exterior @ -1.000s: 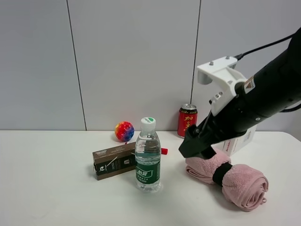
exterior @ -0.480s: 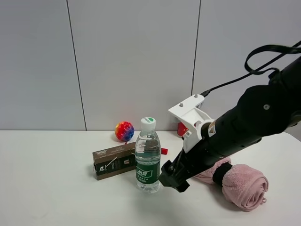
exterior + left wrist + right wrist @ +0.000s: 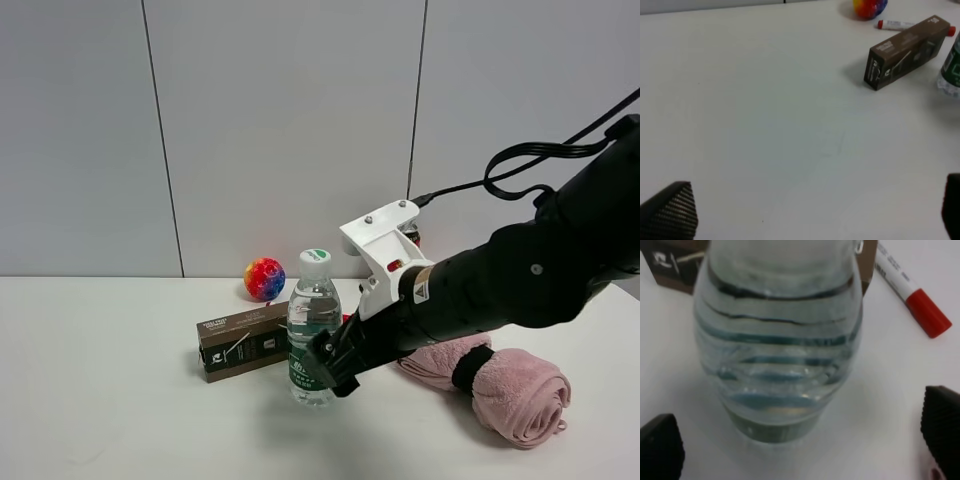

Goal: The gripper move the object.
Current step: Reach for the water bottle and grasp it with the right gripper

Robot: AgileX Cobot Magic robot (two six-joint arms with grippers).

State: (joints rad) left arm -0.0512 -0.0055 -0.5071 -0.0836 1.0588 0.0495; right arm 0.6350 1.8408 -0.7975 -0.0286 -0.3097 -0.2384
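from the high camera you see the bottle (image 3: 314,335) standing upright on the white surface (image 3: 120,400), just in front of the brown box (image 3: 238,340). the right gripper (image 3: 328,365) sits low at the bottle's label, reaching in from the right. a pink towel roll (image 3: 505,385) lies behind the arm, and a bright ball (image 3: 265,278) rests by the wall.

in the left wrist view, the left gripper (image 3: 810,215) hangs over bare surface. its jaws stand wide open with nothing between them. the box (image 3: 907,52), a red-capped marker (image 3: 895,24) and the ball (image 3: 870,7) lie well apart from it, and you catch only the bottle's edge.

in the right wrist view, the bottle (image 3: 780,340) fills the frame between the two black fingertips (image 3: 660,452). the jaws are spread wide on either side of it, clear of the plastic, holding nothing. the marker (image 3: 912,290) lies just beside the bottle.
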